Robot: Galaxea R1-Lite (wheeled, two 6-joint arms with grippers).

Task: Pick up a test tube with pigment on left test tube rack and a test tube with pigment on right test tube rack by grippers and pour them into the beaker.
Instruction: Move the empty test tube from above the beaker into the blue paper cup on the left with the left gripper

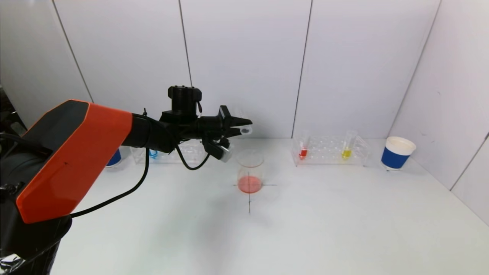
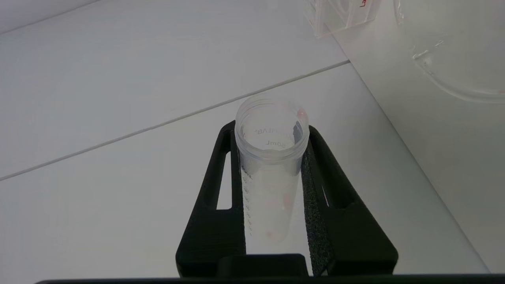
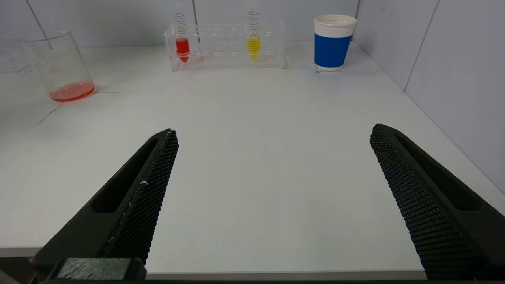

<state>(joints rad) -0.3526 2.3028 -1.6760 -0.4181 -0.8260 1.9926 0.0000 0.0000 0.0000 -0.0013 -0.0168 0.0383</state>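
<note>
Left gripper (image 1: 241, 128) pinches a near-empty test tube (image 2: 269, 165) between both pads, tipped roughly level, mouth outward, with the beaker (image 1: 250, 172) holding red pigment just below and ahead of it on the counter (image 1: 305, 214). Judgement: pour looks essentially done; hold the tilt briefly so clinging droplets fall inside the rim, then right the tube without loosening the pinch. Right gripper (image 3: 272, 197) rests spread wide and empty near the counter edge, well short of the right rack (image 3: 227, 47) ahead of it.
</note>
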